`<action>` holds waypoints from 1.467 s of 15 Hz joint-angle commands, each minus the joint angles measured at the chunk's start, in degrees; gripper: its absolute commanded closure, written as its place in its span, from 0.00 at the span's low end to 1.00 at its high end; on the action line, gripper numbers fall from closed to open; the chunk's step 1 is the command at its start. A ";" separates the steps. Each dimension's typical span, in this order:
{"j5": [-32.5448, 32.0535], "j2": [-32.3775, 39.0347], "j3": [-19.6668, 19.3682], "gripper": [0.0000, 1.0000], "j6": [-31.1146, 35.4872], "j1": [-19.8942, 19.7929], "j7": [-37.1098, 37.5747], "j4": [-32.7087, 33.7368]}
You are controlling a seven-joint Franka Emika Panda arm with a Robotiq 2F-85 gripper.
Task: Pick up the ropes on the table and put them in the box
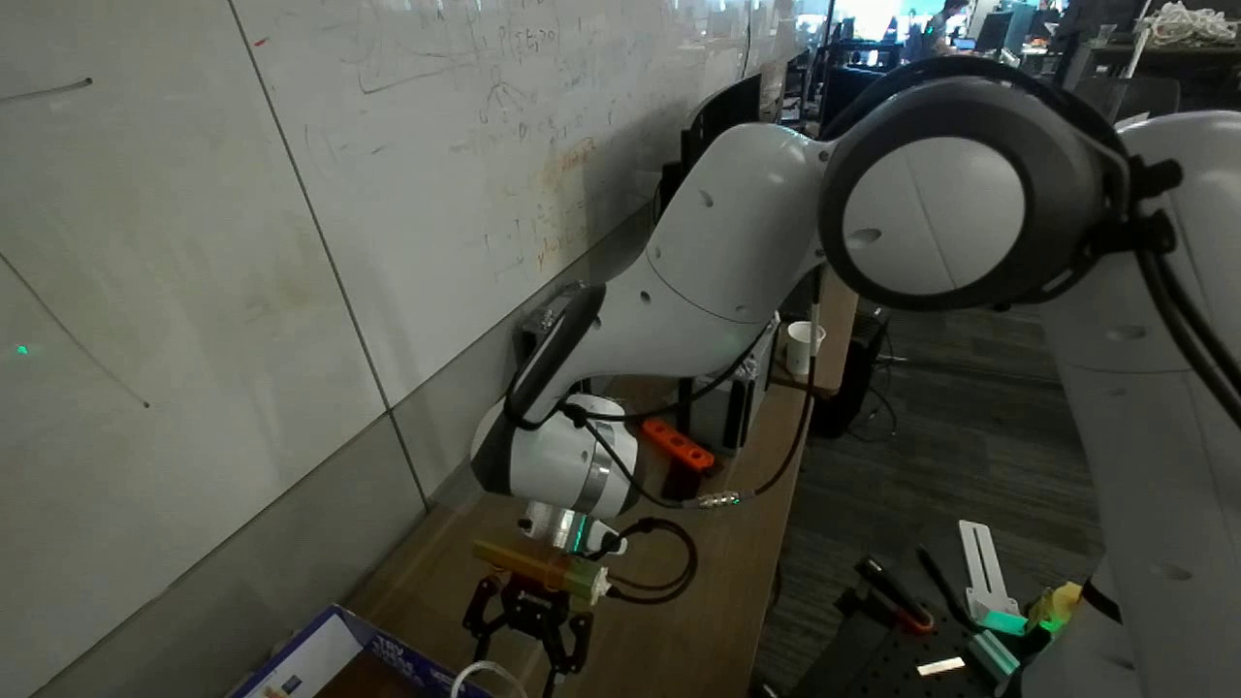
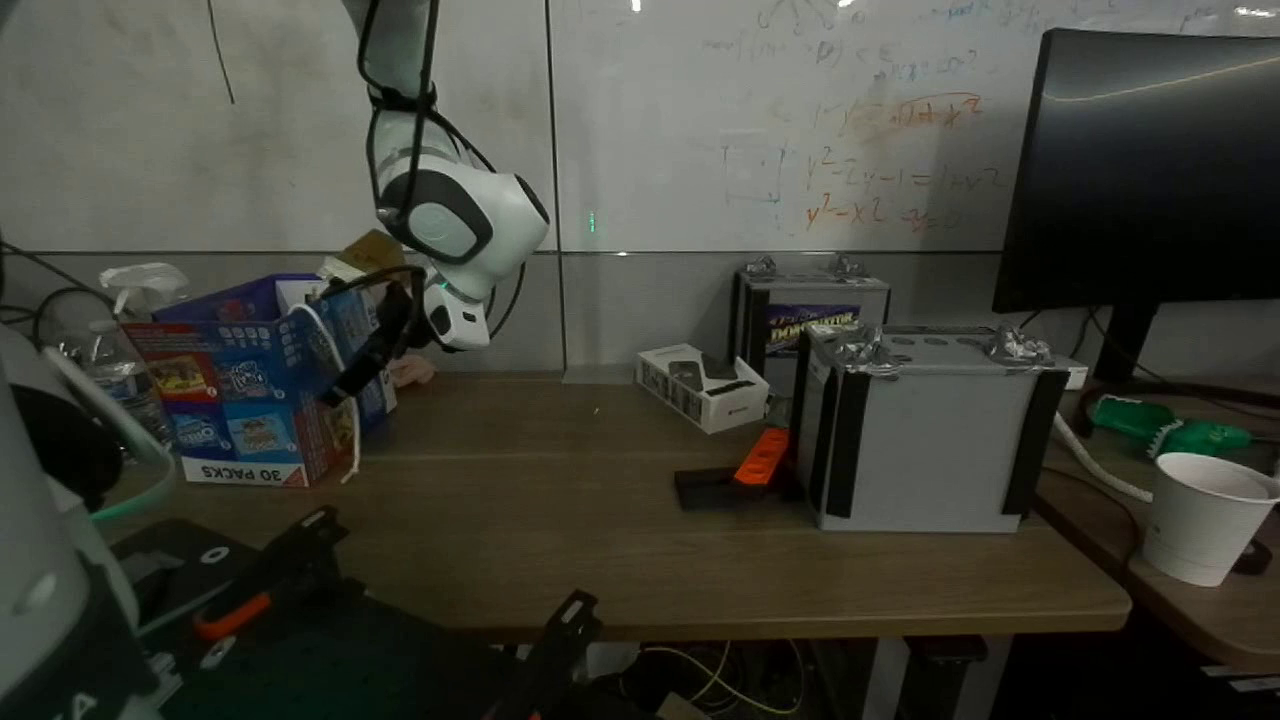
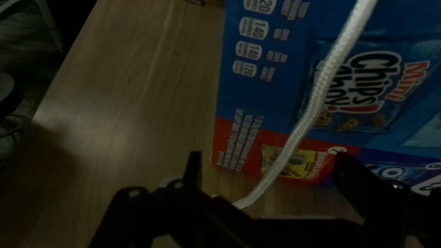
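Note:
A white rope (image 2: 355, 430) hangs over the edge of the blue snack box (image 2: 245, 345) in an exterior view, its lower end at the brown table (image 2: 520, 520). In an exterior view the rope (image 1: 493, 669) arches over the rim of the box (image 1: 402, 659). In the wrist view the rope (image 3: 318, 93) runs down the printed box wall (image 3: 231, 93) and passes behind the gripper's dark body. My gripper (image 3: 270, 168) is open, its fingers apart, with the rope between them in the picture. It is beside the box. The inside of the box is mostly hidden.
A grey case (image 2: 930, 440), an orange-red object (image 2: 763, 457) and a small white box (image 2: 705, 390) stand on the table. A whiteboard (image 1: 291, 194) runs along the back. A bottle (image 2: 115, 365) stands by the box. A white cup (image 2: 1205, 520) is at the far end.

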 commanded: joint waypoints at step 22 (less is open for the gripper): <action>-16.22 -14.78 -3.03 0.88 9.57 13.90 12.01 -8.54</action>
